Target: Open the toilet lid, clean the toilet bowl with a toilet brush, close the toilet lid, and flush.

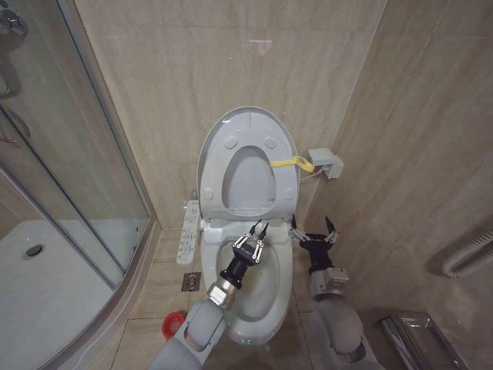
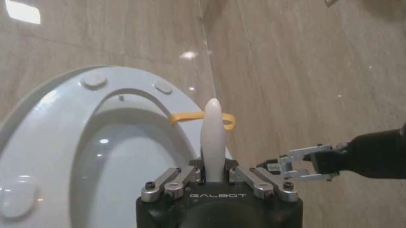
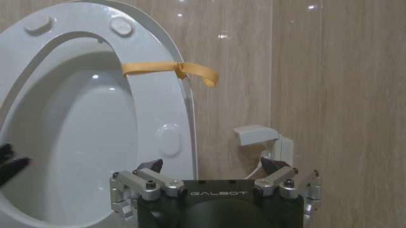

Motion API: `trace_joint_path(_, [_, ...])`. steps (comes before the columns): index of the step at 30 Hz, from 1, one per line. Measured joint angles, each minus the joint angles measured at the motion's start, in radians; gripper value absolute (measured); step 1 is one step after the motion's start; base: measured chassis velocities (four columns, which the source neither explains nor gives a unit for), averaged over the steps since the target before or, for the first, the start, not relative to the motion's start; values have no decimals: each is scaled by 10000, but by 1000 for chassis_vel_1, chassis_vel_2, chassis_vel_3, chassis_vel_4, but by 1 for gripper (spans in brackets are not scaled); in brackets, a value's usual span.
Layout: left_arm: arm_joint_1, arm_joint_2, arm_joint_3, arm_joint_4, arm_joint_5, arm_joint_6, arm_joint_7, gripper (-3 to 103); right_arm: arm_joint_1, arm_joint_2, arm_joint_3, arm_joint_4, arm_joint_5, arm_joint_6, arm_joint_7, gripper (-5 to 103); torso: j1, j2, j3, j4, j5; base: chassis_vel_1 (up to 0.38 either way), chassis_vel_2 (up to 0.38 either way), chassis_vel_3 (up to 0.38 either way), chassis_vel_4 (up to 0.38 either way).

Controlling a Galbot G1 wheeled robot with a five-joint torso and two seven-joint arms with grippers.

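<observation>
Left gripper [image 1: 256, 230], clamped on the toilet brush [image 2: 212, 137] handle, hangs directly over the toilet bowl [image 1: 281, 270]; right gripper [image 1: 312, 228], fingers apart, waits beside it, nearer the right-hand wall.

Beige tiled walls [image 1: 192, 69] are meeting at a corner; a glass shower enclosure [image 1: 54, 169] is filling the frame's left, a floor drain [image 1: 190, 281] lying at lower centre.
</observation>
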Motion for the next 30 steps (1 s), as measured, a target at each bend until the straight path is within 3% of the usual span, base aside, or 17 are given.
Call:
trace_joint_path(16, [1265, 106, -412, -916, 26, 52, -250, 19, 0, 0, 0, 0, 0, 0, 0, 100, 0, 0, 0, -2, -1, 0, 0, 0, 0])
trace_joint_path(25, [3866, 192, -2091, -2714, 1233, -138, -1020, 19, 0, 0, 0, 0, 0, 0, 0, 100, 0, 1, -1, -1, -1, 0, 0, 0, 0])
trace_joint_path(29, [5528, 70, -3513, -3290, 1828, -729, -1508, 19, 0, 0, 0, 0, 0, 0, 0, 100, -1, 1, -1, 2, 0, 0, 0, 0, 0])
trace_joint_path(30, [5528, 70, -3513, -3290, 1828, -729, -1508, 19, 0, 0, 0, 0, 0, 0, 0, 100, -1, 1, -1, 2, 0, 0, 0, 0, 0])
